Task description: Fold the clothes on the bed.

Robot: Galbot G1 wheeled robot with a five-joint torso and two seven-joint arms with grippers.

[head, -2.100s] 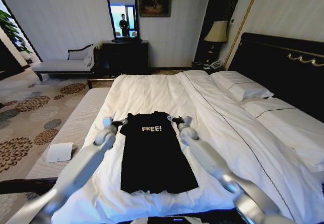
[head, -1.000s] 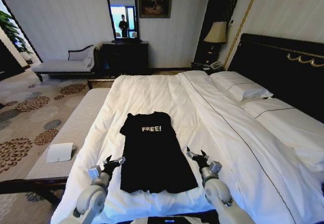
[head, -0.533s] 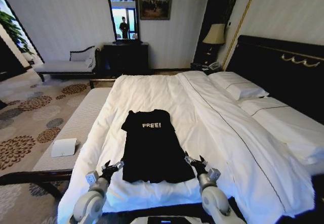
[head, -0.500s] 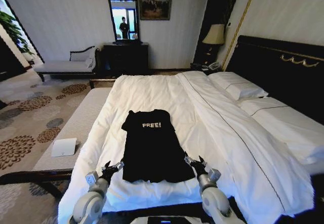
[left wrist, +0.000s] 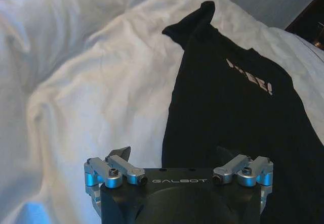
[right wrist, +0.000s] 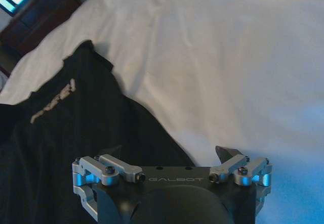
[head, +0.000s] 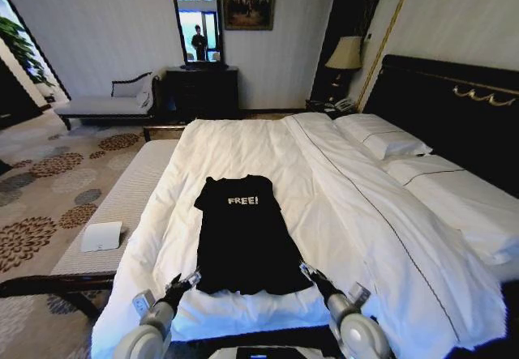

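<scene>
The clothes are one black T-shirt (head: 243,241) with white "FREE!" lettering, lying flat with its sleeves out on the white duvet of the bed (head: 243,144). My left gripper (head: 183,280) stands open just off the near left hem corner. My right gripper (head: 315,274) stands open at the near right hem corner. In the left wrist view the T-shirt (left wrist: 228,107) lies ahead of the open left gripper (left wrist: 172,153) on the duvet (left wrist: 91,82). In the right wrist view the open right gripper (right wrist: 169,153) straddles the edge of the T-shirt (right wrist: 76,123).
White pillows (head: 385,140) and a dark headboard (head: 454,108) stand at the right. A grey bench (head: 122,205) along the bed's left side carries a white box (head: 101,236). A chaise (head: 105,104), a dark dresser (head: 201,90) and a lamp (head: 347,51) line the far wall.
Both arms have drawn back from the T-shirt's shoulders to its near hem, then sunk a little lower. The camera has shifted slightly. The T-shirt has not moved.
</scene>
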